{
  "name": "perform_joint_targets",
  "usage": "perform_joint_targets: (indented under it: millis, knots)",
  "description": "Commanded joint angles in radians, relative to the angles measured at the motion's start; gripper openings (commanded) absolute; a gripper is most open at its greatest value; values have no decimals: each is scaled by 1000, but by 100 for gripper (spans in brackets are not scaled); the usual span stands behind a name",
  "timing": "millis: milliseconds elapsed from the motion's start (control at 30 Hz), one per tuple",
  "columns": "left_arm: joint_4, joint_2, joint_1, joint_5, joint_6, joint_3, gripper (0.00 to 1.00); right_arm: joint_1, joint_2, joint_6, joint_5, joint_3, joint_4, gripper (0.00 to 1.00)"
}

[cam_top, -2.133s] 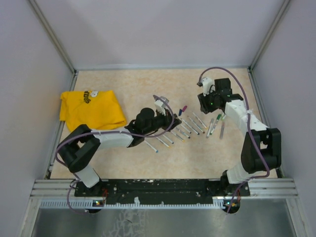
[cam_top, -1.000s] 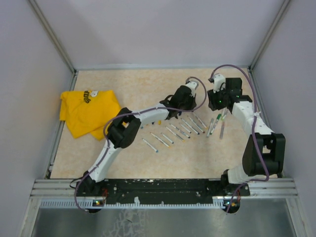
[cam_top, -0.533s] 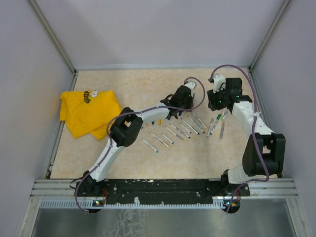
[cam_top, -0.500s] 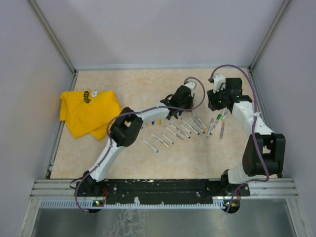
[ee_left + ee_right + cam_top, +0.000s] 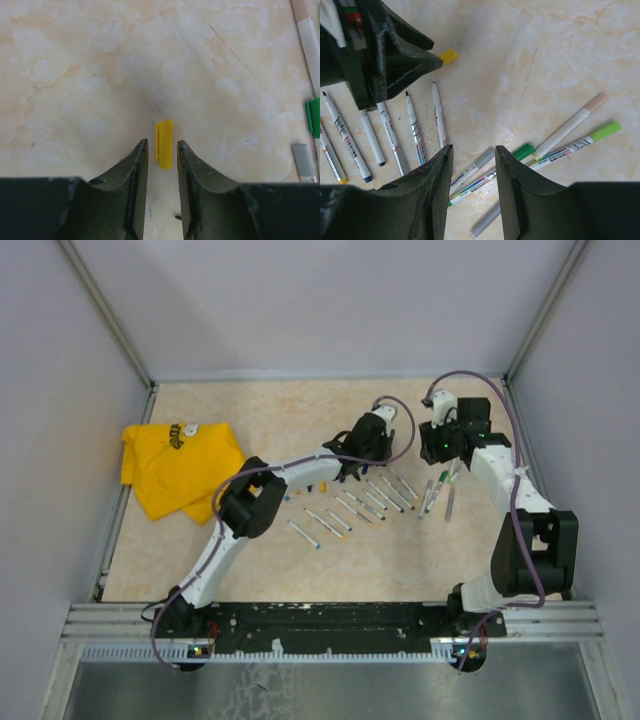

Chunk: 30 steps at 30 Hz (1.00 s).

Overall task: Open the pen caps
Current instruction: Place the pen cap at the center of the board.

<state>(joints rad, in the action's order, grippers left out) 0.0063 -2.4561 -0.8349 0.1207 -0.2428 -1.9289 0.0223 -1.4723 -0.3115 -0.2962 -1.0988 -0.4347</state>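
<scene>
Flanking yellow cap (image 5: pixel 164 144), left tool (image 5: pixel 162 143), contact unclear

Left end effector (image 5: pixel 162 145) — jaws slightly apart; right end effector (image 5: pixel 474 148) likewise

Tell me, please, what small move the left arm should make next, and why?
Probably lift the left gripper straight up, clear of the small yellow plastic cap. The cap lies flat on the marbled beige tabletop between the open jaws, with a slight gap on each side, so it looks released. Rising straight should avoid knocking it.
</scene>
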Motion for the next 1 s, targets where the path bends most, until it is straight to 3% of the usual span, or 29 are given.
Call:
perform_joint_targets:
  millis: [0, 133, 333, 500, 600, 800, 967]
  knots:
    - [39, 171, 3, -23, 19, 77, 35, -19, 55, 3, -19, 1, 27, 40]
    - [166, 360, 3, -93, 18, 275, 39, -56, 56, 5, -49, 4, 24, 40]
    - [416, 698, 5, -185, 29, 727, 44, -123, 43, 12, -100, 9, 8, 40]
    - [554, 931, 7, -187, 17, 1113, 48, -131, -9, 21, -149, 4, -20, 39]
    - [600, 1053, 9, -182, -32, 1295, 56, -131, -58, 33, -193, -10, -51, 38]
    - [747, 1248, 10, -254, -156, 1561, 69, -130, -118, 44, -192, -22, -101, 30]
    - [729, 1350, 11, -231, -164, 1629, 70, -111, -121, 22, -151, 13, -120, 29]
